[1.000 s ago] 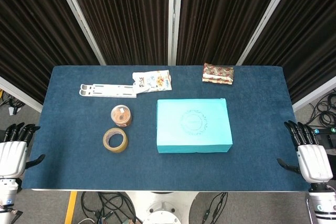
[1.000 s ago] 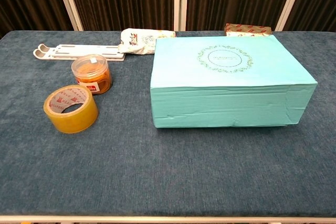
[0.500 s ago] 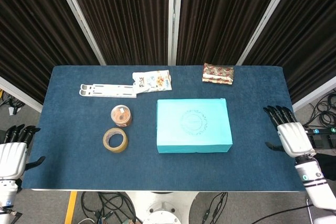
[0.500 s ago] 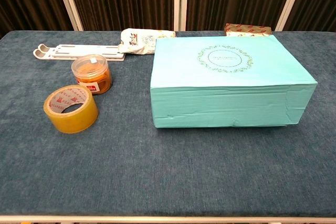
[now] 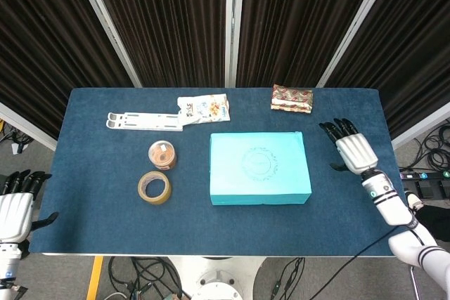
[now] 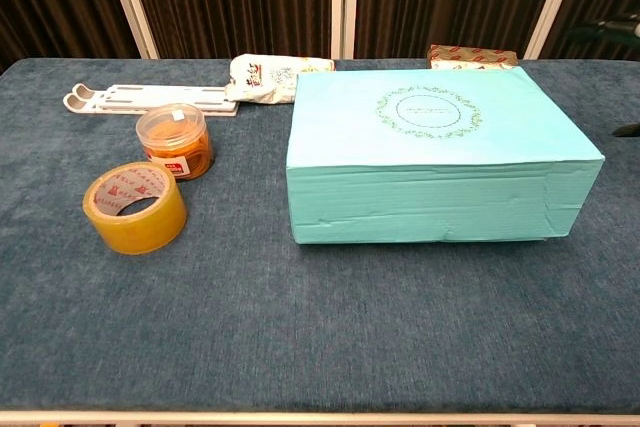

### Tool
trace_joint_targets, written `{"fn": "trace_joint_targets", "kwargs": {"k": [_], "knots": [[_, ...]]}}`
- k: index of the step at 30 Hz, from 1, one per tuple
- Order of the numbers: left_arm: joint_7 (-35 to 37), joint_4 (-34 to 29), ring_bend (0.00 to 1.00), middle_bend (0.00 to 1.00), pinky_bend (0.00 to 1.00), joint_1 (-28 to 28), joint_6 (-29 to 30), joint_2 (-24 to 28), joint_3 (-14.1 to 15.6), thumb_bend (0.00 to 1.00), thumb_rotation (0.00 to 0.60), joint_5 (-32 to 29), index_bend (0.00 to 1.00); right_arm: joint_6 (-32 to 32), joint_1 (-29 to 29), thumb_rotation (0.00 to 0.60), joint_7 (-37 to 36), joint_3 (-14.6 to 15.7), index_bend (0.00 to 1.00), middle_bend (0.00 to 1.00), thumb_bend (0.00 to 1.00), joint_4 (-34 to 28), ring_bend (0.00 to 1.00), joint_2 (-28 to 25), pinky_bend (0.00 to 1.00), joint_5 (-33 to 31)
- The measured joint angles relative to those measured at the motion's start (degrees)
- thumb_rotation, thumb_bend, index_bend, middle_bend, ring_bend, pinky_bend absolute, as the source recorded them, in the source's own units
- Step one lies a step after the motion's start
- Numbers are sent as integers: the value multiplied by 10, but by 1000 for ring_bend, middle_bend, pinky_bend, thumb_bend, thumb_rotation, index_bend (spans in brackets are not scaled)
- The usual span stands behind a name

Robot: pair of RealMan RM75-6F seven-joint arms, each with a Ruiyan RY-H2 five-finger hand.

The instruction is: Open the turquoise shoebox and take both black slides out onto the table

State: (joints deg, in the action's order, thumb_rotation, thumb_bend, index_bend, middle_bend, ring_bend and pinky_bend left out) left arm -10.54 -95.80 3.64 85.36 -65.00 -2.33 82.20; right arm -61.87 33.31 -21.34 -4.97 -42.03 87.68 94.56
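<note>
The turquoise shoebox [image 5: 259, 167] [image 6: 435, 152] lies with its lid closed at the middle of the blue table, so the slides inside are hidden. My right hand [image 5: 351, 148] hovers open over the table just right of the box, fingers spread and pointing away from me, apart from the box. In the chest view only dark fingertips [image 6: 612, 25] show at the right edge. My left hand [image 5: 17, 205] hangs open off the table's near left corner, far from the box.
Left of the box stand a roll of tape [image 5: 154, 187] [image 6: 135, 206] and a small clear jar [image 5: 162, 154] [image 6: 175, 141]. At the back lie a white stand [image 5: 143, 120], a snack bag [image 5: 204, 109] and a red packet [image 5: 292, 98].
My right hand has moved from the near right table edge inward and forward, up beside the box's right side. The left hand has stayed at about the same height. The box stays closed.
</note>
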Motion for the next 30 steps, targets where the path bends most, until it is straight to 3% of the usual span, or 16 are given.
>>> {"fn": "trace_joint_targets", "kwargs": {"k": [5, 11, 19, 24, 30], "knots": [[6, -2, 105, 183, 106, 3, -6, 1, 1, 12, 600, 1, 221, -15, 30, 600, -41, 20, 46, 130, 38, 98, 0, 64, 62, 24], [10, -3, 105, 183, 106, 7, -14, 2, 0, 12, 600, 1, 221, -44, 49, 600, -72, 35, 103, 146, 82, 167, 0, 112, 62, 34], [9, -2, 105, 183, 106, 10, -22, 3, 1, 12, 600, -2, 220, -64, 63, 600, -88, 52, 151, 165, 151, 212, 0, 139, 62, 37], [9, -3, 105, 183, 106, 11, -23, 3, 1, 11, 600, -2, 221, -88, 63, 600, -92, 59, 284, 198, 293, 230, 37, 147, 62, 39], [10, -4, 105, 183, 106, 12, -22, 4, 1, 12, 600, 1, 221, -116, 62, 600, -96, 71, 386, 261, 391, 255, 121, 157, 86, 44]]}}
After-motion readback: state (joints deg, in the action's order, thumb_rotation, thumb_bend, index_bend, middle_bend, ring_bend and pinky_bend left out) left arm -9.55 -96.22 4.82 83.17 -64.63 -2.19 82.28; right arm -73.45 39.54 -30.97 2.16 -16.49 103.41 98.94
